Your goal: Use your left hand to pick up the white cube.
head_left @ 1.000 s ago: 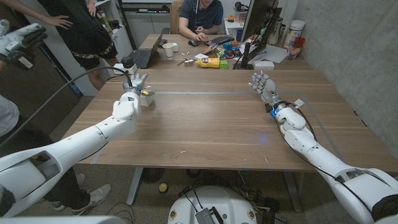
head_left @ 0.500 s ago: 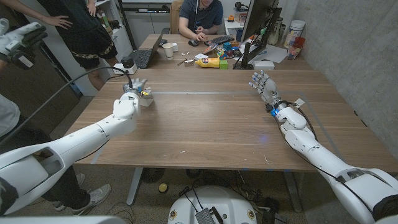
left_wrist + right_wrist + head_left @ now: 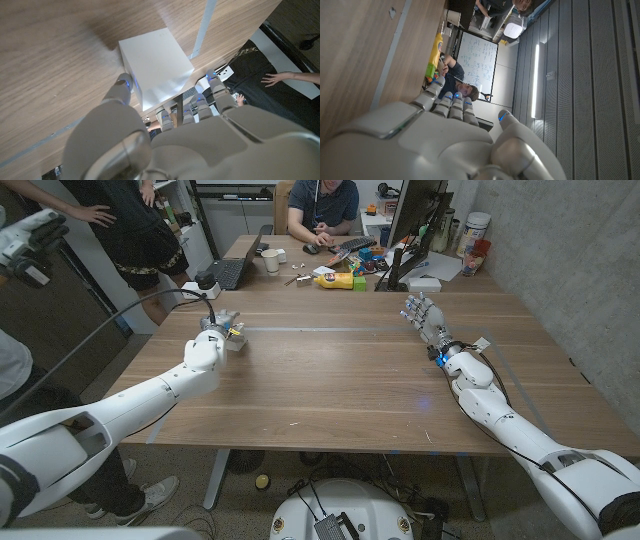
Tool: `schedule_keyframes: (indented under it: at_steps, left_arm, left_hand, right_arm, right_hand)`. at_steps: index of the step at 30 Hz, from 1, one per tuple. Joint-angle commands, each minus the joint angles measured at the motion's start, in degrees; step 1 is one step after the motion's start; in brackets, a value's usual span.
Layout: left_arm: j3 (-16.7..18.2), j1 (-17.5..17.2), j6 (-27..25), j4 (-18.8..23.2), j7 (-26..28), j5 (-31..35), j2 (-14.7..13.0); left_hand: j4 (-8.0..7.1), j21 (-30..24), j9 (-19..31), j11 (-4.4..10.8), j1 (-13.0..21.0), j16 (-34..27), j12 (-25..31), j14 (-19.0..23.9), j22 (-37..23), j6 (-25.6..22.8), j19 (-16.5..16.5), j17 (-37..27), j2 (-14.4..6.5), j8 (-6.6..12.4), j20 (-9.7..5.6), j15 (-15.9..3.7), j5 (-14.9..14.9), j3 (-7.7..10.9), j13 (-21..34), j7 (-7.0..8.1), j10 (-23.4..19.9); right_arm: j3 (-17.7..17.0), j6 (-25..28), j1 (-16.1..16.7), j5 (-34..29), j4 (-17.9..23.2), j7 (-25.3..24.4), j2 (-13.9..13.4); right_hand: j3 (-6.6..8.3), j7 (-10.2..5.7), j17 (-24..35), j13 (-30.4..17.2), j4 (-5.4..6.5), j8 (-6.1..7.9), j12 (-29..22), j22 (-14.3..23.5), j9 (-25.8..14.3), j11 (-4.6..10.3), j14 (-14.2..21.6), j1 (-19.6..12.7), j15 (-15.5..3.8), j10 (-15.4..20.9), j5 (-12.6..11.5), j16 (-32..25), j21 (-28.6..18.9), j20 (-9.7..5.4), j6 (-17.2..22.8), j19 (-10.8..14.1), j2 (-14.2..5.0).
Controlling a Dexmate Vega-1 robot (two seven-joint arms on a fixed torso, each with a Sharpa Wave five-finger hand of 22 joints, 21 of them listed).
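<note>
White cube (image 3: 157,65) on the table (image 3: 340,380), left hand (image 3: 215,340) fingers (image 3: 122,87) open around it; right hand (image 3: 425,318) fingers spread, pointing level forward.

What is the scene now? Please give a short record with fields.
table: wooden table
cube: white cube, near the table's left edge
left hand: left hand at the cube, fingers open around it
cube lifted: no
right hand: right hand apart on the right side, holding nothing, fingers apart
</note>
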State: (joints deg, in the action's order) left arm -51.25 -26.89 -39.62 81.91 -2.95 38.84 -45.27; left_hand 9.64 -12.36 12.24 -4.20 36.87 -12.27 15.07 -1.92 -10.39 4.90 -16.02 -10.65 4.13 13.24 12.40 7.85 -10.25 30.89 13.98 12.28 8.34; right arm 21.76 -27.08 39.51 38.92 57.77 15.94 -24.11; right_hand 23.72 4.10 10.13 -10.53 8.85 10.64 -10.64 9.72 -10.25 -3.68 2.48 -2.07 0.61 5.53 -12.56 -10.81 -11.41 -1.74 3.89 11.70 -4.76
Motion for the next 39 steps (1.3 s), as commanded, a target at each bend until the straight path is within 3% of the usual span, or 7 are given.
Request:
schedule_keyframes:
  at_steps: [1, 13, 19, 22, 24, 29, 39]
  left_arm:
    - [0.05, -0.69, 1.61, -1.58, 3.23, -0.45, 0.95]
    - [-0.05, -0.94, 1.71, -0.96, 2.01, -0.65, 0.22]
    - [0.55, -1.4, 2.0, -1.08, 2.94, -1.3, 0.37]
    - [0.61, -1.5, 2.36, -1.62, 4.14, -1.3, 0.69]
    - [0.49, -1.47, 2.22, -1.77, 4.52, -1.08, 0.89]
    - [0.44, -1.51, 1.9, -1.83, 4.88, -1.02, 1.06]
    - [0.12, -1.34, 1.0, -1.7, 5.15, -0.59, 1.31]
  left_hand:
    - [0.33, -1.1, 0.08, -0.83, 5.25, -0.37, 1.15, 3.14, -0.21, -0.34, -4.27, 0.02, -1.55, 0.51, -0.16, 0.68, 0.07, 0.81, 0.22, 0.36, -2.19]
    - [0.5, -3.28, -0.37, 3.14, 18.15, -0.58, 2.7, 10.57, 0.11, -4.41, -17.0, 0.12, -2.96, 1.16, -0.63, -1.33, -0.1, 0.01, -0.53, 0.33, -8.88]
    - [-0.06, -4.56, -0.46, 5.42, 21.33, -1.7, 3.41, 16.3, 0.07, -7.67, -23.19, -0.07, -3.62, 1.61, -3.62, -3.84, 0.0, -2.06, -1.0, 0.28, -12.64]
    - [-0.47, -4.54, -0.56, 7.51, 22.08, -2.18, 4.23, 19.21, 0.06, -10.22, -24.65, -0.14, -4.01, 2.05, -4.73, -5.72, 0.09, -3.64, -1.22, -3.95, -16.03]
    - [-0.48, -4.74, -0.58, 8.36, 23.05, -2.69, 4.89, 21.83, 0.04, -12.57, -26.36, -0.19, -4.48, 2.46, -6.22, -7.55, 0.04, -4.74, -1.33, -4.78, -19.0]
    - [-0.19, -5.88, -0.47, 8.98, 25.94, -4.25, 6.0, 27.32, -0.06, -17.43, -30.89, -0.46, -5.77, 3.5, -9.69, -11.22, -0.08, -6.33, -1.37, -2.49, -24.57]
    - [-0.17, -7.2, -0.29, 9.21, 28.69, -5.83, 6.75, 33.45, -0.07, -23.36, -35.15, -0.49, -7.18, 5.06, -12.83, -14.63, -0.27, -6.72, -1.33, -3.55, -29.14]
  right_arm:
    - [-0.04, -1.47, -0.47, 0.05, 0.01, 0.74, 0.51]
    - [-0.22, -2.26, -0.53, 0.14, 0.32, 0.56, 0.86]
    - [-0.14, -2.67, -0.51, -0.31, 0.09, 0.44, 0.65]
    - [-0.23, -2.33, -0.37, -0.24, 0.51, 0.0, 0.54]
    - [-0.12, -2.59, -0.64, -0.39, 0.05, 0.31, 0.58]
    - [-0.02, -2.58, -0.9, -0.49, -0.33, 0.32, 0.69]
    - [-0.2, -2.31, -0.46, -0.31, 0.23, -0.13, 0.51]
  right_hand:
    - [0.07, 0.16, 0.03, -0.07, -0.39, 0.35, -0.47, 0.2, -0.26, 0.2, 0.6, -0.04, 0.07, 0.4, -0.51, -0.27, 0.38, -0.09, 0.34, -0.45, -2.04]
    - [0.27, 0.11, -0.01, -0.07, -0.55, 0.35, -0.49, 0.2, -0.26, 0.18, 0.91, -0.33, 0.06, 0.59, -0.56, -0.24, 0.38, -0.21, 0.39, -0.58, -2.28]
    - [0.34, 0.13, -0.03, -0.07, -0.62, 0.36, -0.49, 0.19, -0.26, 0.18, 1.04, -0.45, 0.08, 0.64, -0.56, -0.21, 0.38, -0.21, 0.44, -0.62, -2.32]
    - [0.37, 0.13, -0.03, -0.07, -0.66, 0.36, -0.48, 0.19, -0.26, 0.22, 1.05, -0.5, 0.06, 0.68, -0.56, -0.17, 0.37, -0.21, 0.46, -0.65, -2.33]
    - [0.37, 0.17, -0.03, -0.07, -0.67, 0.36, -0.48, 0.19, -0.26, 0.22, 1.1, -0.52, 0.07, 0.69, -0.55, -0.17, 0.36, -0.24, 0.48, -0.65, -2.32]
    - [0.38, 0.17, -0.03, -0.07, -0.71, 0.36, -0.45, 0.19, -0.27, 0.27, 1.11, -0.57, 0.12, 0.69, -0.54, -0.12, 0.35, -0.23, 0.49, -0.66, -2.27]
    - [0.38, 0.16, -0.02, -0.07, -0.76, 0.37, -0.43, 0.19, -0.27, 0.26, 1.1, -0.63, 0.15, 0.72, -0.52, -0.04, 0.34, -0.28, 0.54, -0.72, -2.22]
